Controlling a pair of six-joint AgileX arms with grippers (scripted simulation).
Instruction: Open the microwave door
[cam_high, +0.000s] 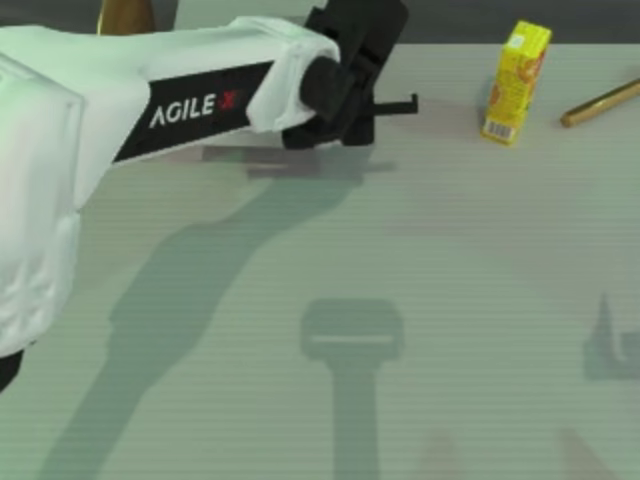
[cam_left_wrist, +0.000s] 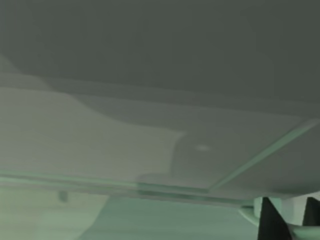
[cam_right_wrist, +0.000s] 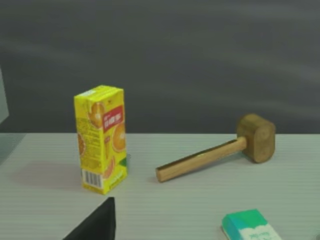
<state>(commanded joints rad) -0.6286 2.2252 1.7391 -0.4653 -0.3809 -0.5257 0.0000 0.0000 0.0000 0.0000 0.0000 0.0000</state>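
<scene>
The microwave fills the left wrist view as broad grey surfaces, with a pale edge of the microwave door running across it. I cannot make out its outline in the top view. My left arm reaches from the left to the table's far middle. Its left gripper has two dark fingertips close on either side of a white handle-like bar. My right gripper is out of the top view. One of its dark fingertips shows far to one side, with nothing held.
A yellow juice carton stands upright at the far right. A wooden mallet lies beyond it. A green and white box lies near my right gripper. A brown object sits at the far left edge.
</scene>
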